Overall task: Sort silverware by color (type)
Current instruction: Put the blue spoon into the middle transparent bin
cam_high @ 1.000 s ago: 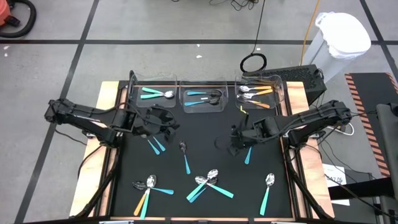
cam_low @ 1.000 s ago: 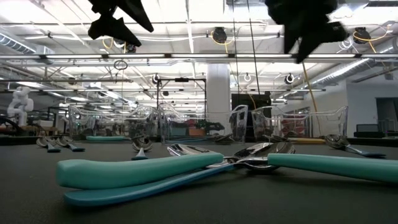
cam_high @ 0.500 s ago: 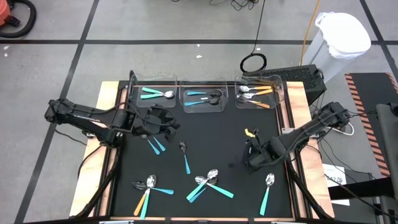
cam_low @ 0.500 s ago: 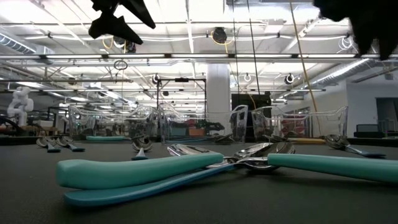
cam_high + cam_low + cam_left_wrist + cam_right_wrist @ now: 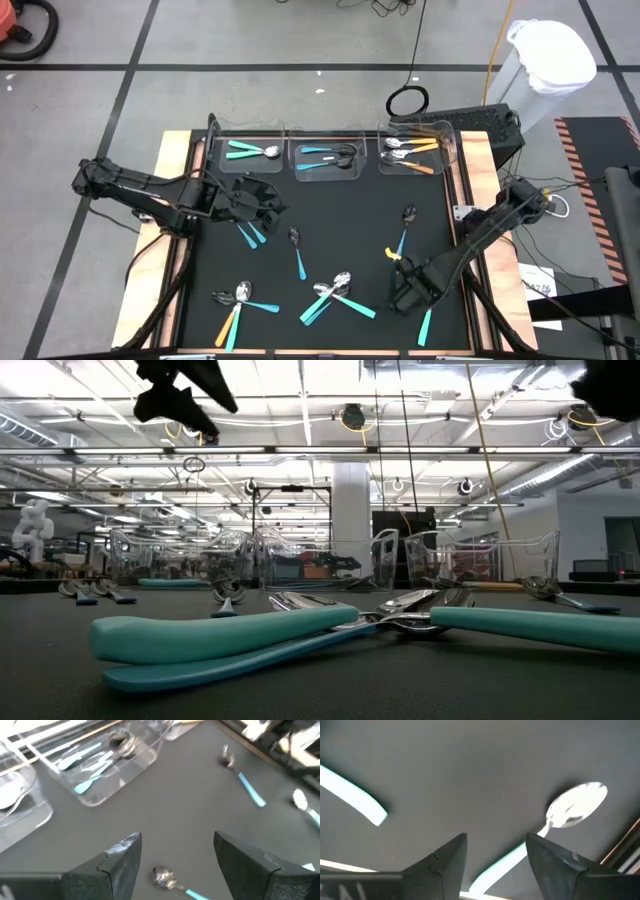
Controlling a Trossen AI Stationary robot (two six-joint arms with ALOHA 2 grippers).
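Silverware lies scattered on the black table mat point(image 5: 350, 200). My right gripper point(image 5: 405, 297) points down near the near right corner, open, over a teal-handled spoon point(image 5: 426, 325). In the right wrist view that spoon's head point(image 5: 577, 805) lies past the fingers, and its handle point(image 5: 495, 865) runs between them, below them. My left gripper point(image 5: 270, 200) hovers open at mid-left, above a light blue spoon point(image 5: 165, 877).
Three clear bins stand at the far edge: teal spoons point(image 5: 250, 152), light blue ones point(image 5: 325, 158), orange ones point(image 5: 415, 150). Loose spoons lie at centre point(image 5: 297, 250), centre right point(image 5: 405, 230), near centre point(image 5: 335, 295) and near left point(image 5: 238, 300). A white bag point(image 5: 545, 60) stands beyond the table.
My right gripper has swung from the table's centre right toward the near edge, sinking and turning about its own axis, and now stands over the teal spoon by the near right corner. The silverware lies where it was.
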